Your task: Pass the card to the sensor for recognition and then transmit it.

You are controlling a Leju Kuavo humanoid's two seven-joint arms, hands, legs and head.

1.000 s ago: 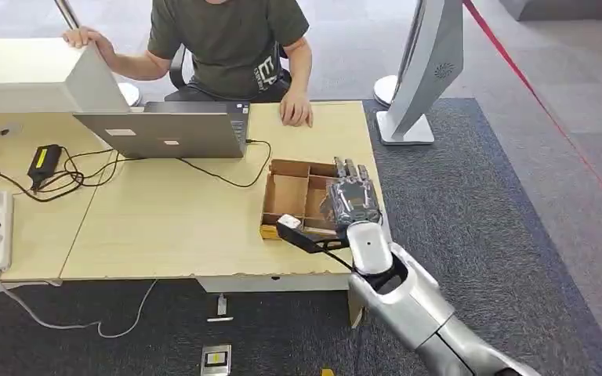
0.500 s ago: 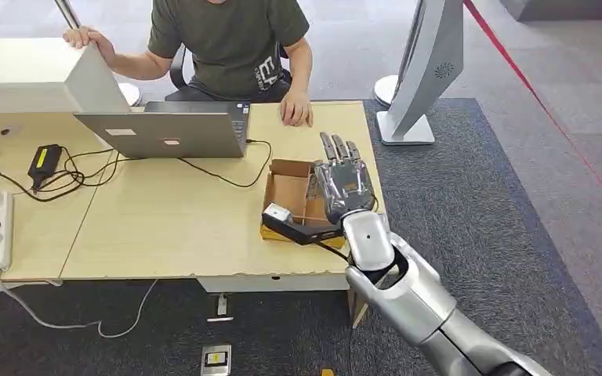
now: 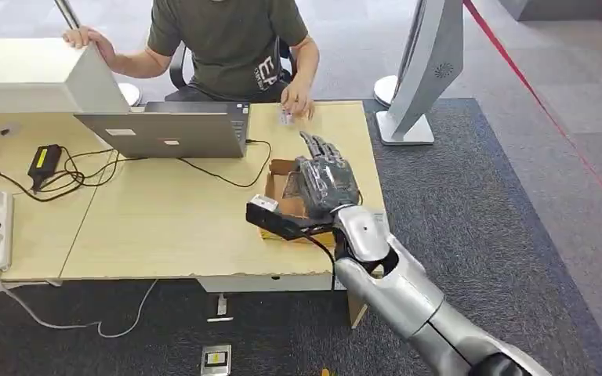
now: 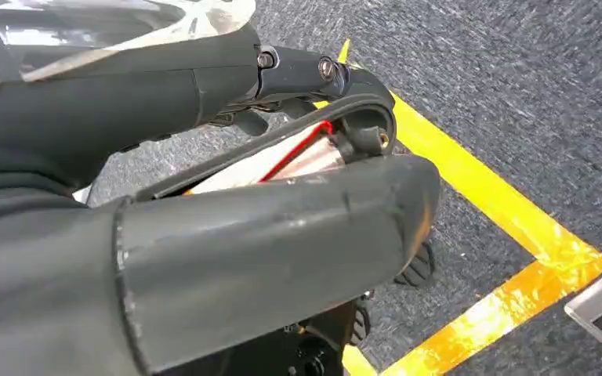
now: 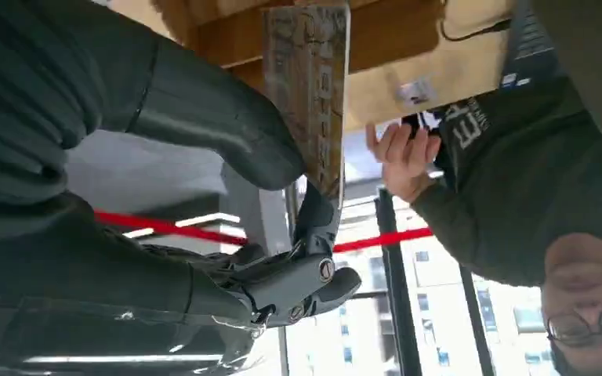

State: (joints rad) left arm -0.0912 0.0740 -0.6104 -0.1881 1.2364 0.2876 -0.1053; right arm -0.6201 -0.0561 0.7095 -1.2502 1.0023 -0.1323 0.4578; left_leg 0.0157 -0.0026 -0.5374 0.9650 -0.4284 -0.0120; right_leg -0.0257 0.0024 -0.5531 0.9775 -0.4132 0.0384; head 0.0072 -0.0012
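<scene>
The card [image 5: 307, 86] sits pinched in the right hand [image 3: 325, 182], which has lifted from the box [image 3: 278, 193] toward the person [image 3: 227, 39]. The wrist view shows thumb and finger gripping it. The left hand [image 4: 204, 196] hangs; I cannot tell its grip.

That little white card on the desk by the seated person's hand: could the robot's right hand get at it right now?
Probably not. The right hand already pinches a card over the cardboard box, and the person's hand rests right beside the white card across the desk.
</scene>
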